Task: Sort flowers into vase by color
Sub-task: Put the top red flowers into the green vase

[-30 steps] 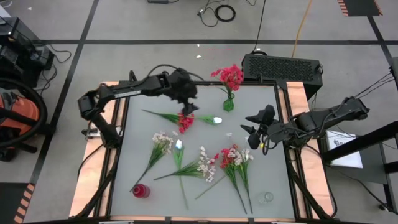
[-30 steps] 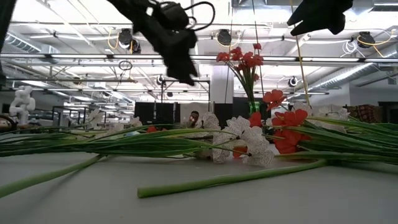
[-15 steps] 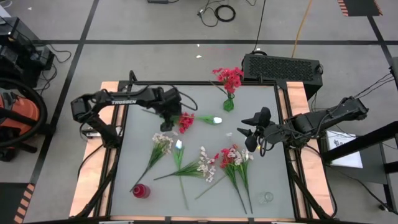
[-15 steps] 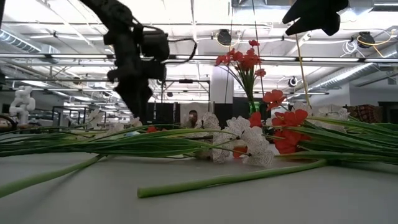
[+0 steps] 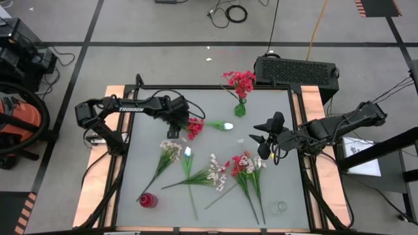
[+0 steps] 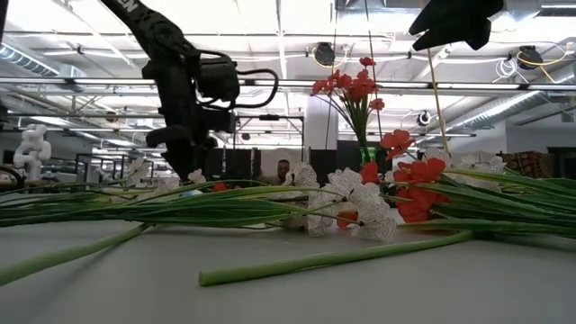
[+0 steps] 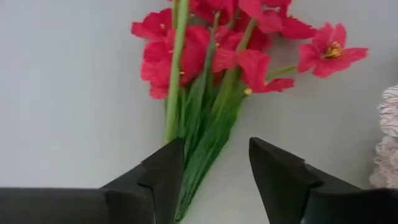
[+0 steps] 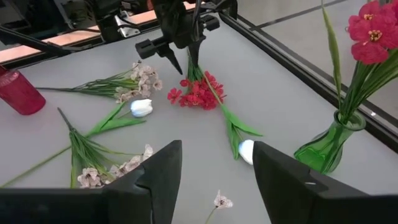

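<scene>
At the near edge of the surface (image 5: pixel 140 163) stand a red cup (image 5: pixel 147 200) and a small clear glass (image 5: pixel 281 207), both empty. Just beyond them lie loose flowers: pale pink-white sprays (image 5: pixel 170 150), a mixed bunch of red and white stems (image 5: pixel 245 166), and a white bud (image 5: pixel 188 152). Farther in, the left gripper (image 5: pixel 172 129) is down over the stem of a red flower spray (image 5: pixel 194 127), which lies flat beside another white bud (image 5: pixel 227 126). In the left wrist view its fingers (image 7: pixel 163 177) stand partly apart, straddling the green stem (image 7: pixel 200 149) with a gap only on the right side, so nothing is held. The right gripper (image 5: pixel 261 138) hovers open and empty at the right of the surface. At the far edge, a green vase (image 5: pixel 240 108) already holds red blossoms (image 5: pixel 240 81).

The step in hand looks like grasping the red spray. Next, the fingers would need to close on the stem, lift it clear, and carry it to the green vase.
</scene>
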